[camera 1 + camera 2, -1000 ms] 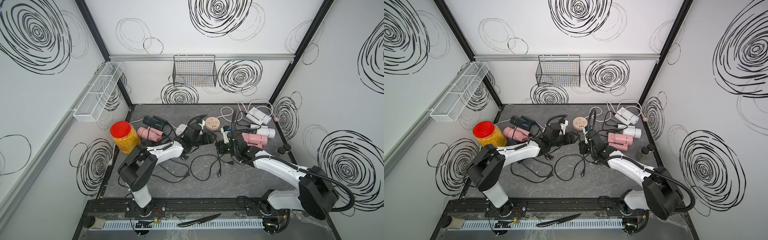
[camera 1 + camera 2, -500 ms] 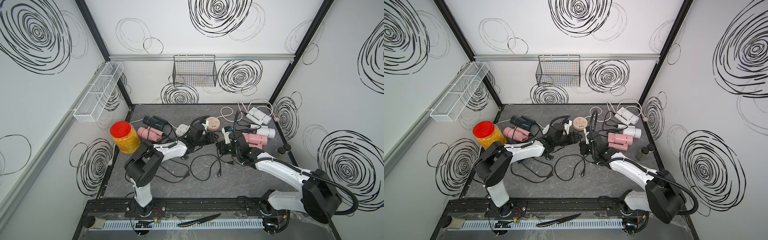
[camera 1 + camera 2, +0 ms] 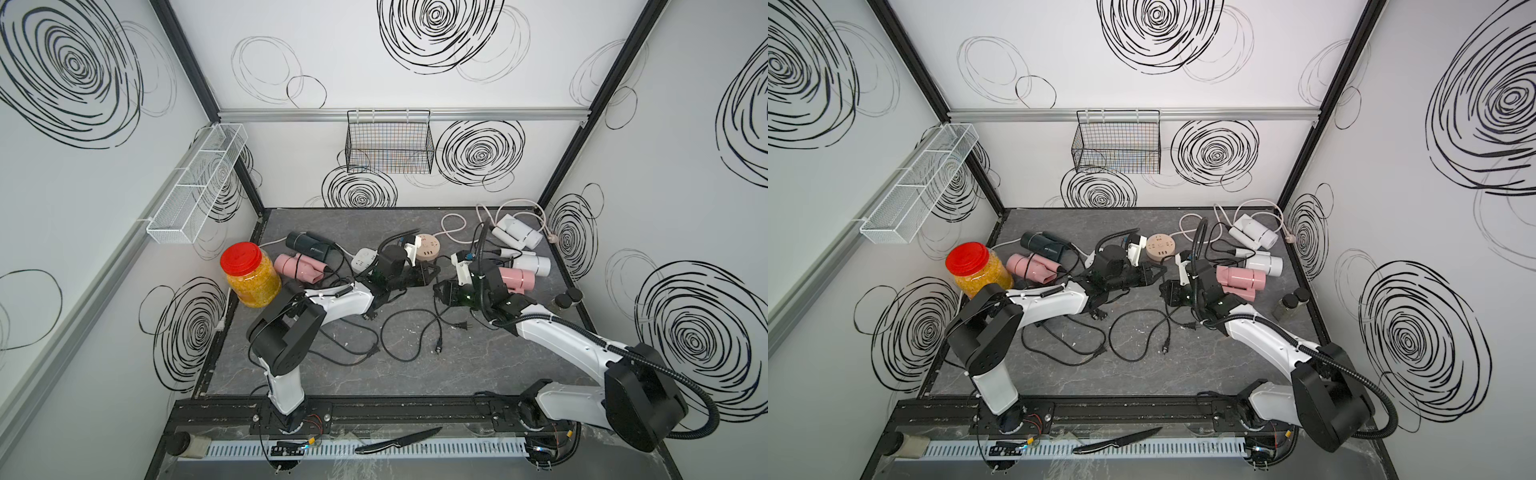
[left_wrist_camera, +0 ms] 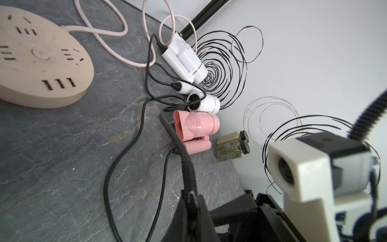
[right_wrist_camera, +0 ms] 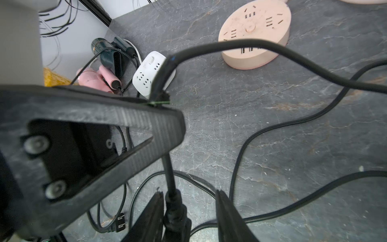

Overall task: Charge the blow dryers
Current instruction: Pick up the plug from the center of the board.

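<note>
Plainly, the charging is barely under way: every socket that shows on the round beige hub (image 5: 254, 33) and the white power strip (image 5: 154, 73) is empty, and loose plugs (image 3: 465, 326) lie on the table (image 3: 415, 374). The left gripper (image 4: 190, 201) is clenched on a black cord (image 5: 240, 45) rising from its tips; the right gripper (image 5: 188, 192) is released, jaws apart around what seems that cord's thick plug end, pinching nothing. The hub lies near, ahead and to one side of each pair of jaws. Five blow dryers (image 3: 515, 279) show: a pink dryer (image 4: 195, 127) and two white dryers (image 4: 209, 103) ahead of the left jaws and behind the right; a dark dryer (image 5: 109, 54) and a second pink dryer (image 5: 92, 80) past the strip, behind the left jaws. I judge all the plugging left to do. Tangled cords under the nearly meeting jaws could snag; the red-lidded jar (image 3: 249, 274) and spice bottles (image 4: 232, 144) sit well apart.
</note>
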Motion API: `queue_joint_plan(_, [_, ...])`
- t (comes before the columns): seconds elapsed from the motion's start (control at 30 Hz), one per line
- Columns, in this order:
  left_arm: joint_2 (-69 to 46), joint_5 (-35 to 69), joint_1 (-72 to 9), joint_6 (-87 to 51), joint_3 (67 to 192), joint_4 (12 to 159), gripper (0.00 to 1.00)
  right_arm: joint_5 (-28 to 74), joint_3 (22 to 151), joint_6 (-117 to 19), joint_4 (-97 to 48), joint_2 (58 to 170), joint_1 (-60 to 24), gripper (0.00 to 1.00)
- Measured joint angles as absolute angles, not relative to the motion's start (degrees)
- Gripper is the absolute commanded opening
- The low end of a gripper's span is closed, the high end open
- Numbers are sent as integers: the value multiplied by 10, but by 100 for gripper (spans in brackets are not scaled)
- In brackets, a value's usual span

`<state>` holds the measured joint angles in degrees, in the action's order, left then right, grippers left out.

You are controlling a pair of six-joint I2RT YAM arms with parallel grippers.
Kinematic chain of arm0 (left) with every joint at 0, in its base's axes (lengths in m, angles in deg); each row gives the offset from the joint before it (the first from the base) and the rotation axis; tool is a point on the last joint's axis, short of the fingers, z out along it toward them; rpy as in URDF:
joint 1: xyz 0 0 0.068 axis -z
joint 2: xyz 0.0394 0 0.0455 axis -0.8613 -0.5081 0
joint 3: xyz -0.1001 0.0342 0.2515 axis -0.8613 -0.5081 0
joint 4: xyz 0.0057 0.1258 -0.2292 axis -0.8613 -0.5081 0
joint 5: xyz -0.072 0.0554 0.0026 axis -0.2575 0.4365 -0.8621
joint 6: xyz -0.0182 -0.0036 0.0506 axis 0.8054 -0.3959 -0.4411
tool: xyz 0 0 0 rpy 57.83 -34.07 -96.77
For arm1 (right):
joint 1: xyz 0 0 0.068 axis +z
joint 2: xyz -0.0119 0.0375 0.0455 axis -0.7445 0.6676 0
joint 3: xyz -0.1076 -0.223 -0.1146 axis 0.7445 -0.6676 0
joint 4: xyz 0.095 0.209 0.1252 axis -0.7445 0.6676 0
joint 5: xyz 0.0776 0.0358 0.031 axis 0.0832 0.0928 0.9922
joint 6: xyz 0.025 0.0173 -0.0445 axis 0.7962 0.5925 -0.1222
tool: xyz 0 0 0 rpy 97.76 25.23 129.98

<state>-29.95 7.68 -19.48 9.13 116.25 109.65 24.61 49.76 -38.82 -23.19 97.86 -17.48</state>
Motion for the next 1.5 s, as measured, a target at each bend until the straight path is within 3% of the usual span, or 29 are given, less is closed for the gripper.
queue_joint_plan(0.37, [-274, 143, -149, -39, 1197, 1000, 6, 367, 553, -428, -134, 1002, -209, 41])
queue_joint_plan(1.13, [-274, 193, -127, -85, 1216, 949, 6, 384, 558, -435, -101, 1013, -205, 29])
queue_joint_plan(1.3, [-274, 193, -127, -85, 1216, 950, 6, 385, 555, -428, -106, 1018, -200, 31])
queue_joint_plan(1.5, [-274, 193, -127, -85, 1216, 950, 7, 380, 555, -427, -105, 1025, -195, 24])
